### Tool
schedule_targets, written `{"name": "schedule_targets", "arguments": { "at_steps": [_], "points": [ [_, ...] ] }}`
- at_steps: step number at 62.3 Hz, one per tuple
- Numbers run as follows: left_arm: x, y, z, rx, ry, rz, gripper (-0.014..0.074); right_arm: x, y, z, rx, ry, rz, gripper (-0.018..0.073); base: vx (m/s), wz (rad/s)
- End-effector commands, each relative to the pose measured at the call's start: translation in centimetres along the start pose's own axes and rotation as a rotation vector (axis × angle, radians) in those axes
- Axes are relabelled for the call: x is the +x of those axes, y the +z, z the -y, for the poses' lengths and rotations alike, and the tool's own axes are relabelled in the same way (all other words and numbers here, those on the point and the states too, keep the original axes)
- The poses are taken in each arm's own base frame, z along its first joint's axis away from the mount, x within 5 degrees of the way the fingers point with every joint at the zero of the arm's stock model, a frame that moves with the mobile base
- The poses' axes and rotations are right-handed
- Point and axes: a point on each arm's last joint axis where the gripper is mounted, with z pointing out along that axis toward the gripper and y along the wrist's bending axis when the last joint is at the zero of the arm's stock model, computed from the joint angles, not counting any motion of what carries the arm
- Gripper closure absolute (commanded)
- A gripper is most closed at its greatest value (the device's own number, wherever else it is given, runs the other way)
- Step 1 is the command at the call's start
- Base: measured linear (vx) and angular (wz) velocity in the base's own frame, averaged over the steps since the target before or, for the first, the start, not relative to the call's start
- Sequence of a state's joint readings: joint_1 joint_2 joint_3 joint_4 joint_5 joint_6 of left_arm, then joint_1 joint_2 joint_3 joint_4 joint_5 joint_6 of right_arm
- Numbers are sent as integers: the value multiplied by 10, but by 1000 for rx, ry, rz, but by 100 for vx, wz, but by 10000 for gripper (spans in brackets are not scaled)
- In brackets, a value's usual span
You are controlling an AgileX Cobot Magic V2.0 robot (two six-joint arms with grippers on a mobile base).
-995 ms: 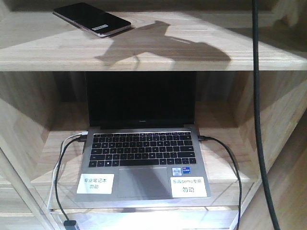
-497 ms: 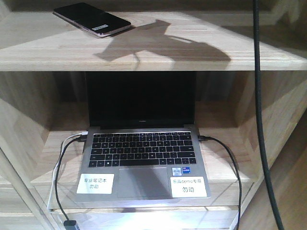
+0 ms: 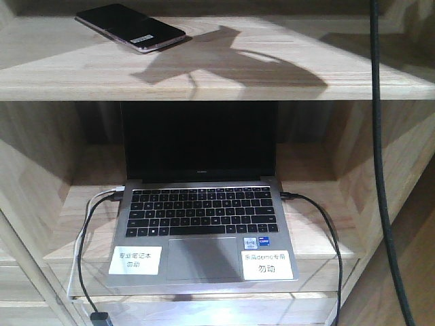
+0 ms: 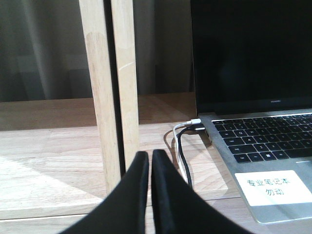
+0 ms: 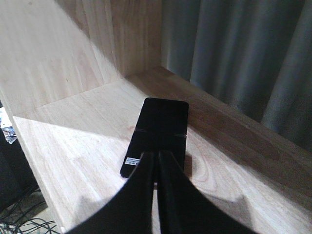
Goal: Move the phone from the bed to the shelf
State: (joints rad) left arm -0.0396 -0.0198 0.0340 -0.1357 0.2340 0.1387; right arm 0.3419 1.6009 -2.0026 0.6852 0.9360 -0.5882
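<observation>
Your right gripper (image 5: 156, 161) has its fingers pressed together on nothing, tips poised over the near end of the phone (image 5: 158, 134); whether they touch the glass you cannot tell. From there the phone runs straight ahead, its long axis in line with the fingers, lying flat on the upper board of the shelf (image 5: 73, 156) and free of any grasp. Your left gripper (image 4: 148, 165) is likewise pressed together and empty, down at the lower board beside the laptop (image 4: 258, 146), so the right arm is the nearer. Judged from this, placement looks done; pull straight back along that axis.
</observation>
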Motion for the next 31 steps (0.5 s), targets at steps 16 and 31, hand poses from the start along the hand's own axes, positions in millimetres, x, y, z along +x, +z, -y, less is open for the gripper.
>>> {"name": "schedule_targets", "arguments": {
  "at_steps": [16,31],
  "points": [
    [-6,0,-1,-9,-13,74,596,-21,-27,-9,53,-34,156,564,0,0],
    [-6,0,-1,-9,-13,74,596,14,-37,-6,191,28,218,562,0,0]
  ]
}}
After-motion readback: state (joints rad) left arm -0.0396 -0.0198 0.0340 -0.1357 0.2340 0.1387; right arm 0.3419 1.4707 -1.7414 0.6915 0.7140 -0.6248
